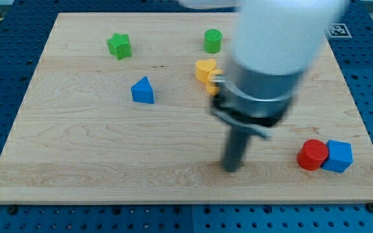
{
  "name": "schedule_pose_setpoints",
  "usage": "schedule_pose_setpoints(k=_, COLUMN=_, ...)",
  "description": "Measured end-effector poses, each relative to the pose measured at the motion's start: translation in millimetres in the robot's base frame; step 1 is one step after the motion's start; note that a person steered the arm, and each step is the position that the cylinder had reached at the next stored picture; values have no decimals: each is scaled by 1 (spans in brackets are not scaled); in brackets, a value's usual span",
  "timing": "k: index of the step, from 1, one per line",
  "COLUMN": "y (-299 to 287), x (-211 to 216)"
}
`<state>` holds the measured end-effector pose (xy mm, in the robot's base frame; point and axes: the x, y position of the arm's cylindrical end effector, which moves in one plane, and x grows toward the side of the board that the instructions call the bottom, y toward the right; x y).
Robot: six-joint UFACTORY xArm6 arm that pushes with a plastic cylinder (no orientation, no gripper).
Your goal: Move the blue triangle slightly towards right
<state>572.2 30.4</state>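
The blue triangle [143, 90] lies on the wooden board [76, 149], left of the view's centre. My tip [231, 169] rests on the board well to the right of it and lower in the view, apart from every block. The rod and arm body above the tip are blurred and hide part of the board's upper right.
A green star [118, 46] sits at the upper left. A green cylinder [213, 41] is at the top centre. A yellow block beside a yellow heart [205, 69] is partly hidden by the arm. A red cylinder [313, 155] touches a blue cube [339, 156] at the lower right.
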Motion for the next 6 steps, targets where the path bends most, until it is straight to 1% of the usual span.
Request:
schedule_pose_setpoints(k=1, y=-106, x=-20)
schedule_pose_setpoints(k=2, y=-162, x=-81)
schedule_pose_setpoints(k=3, y=-170, x=-127)
schedule_pose_setpoints(k=4, y=-170, x=-134)
schedule_pose_setpoints(k=5, y=-183, x=-133)
schedule_pose_setpoints(k=6, y=-156, x=-137)
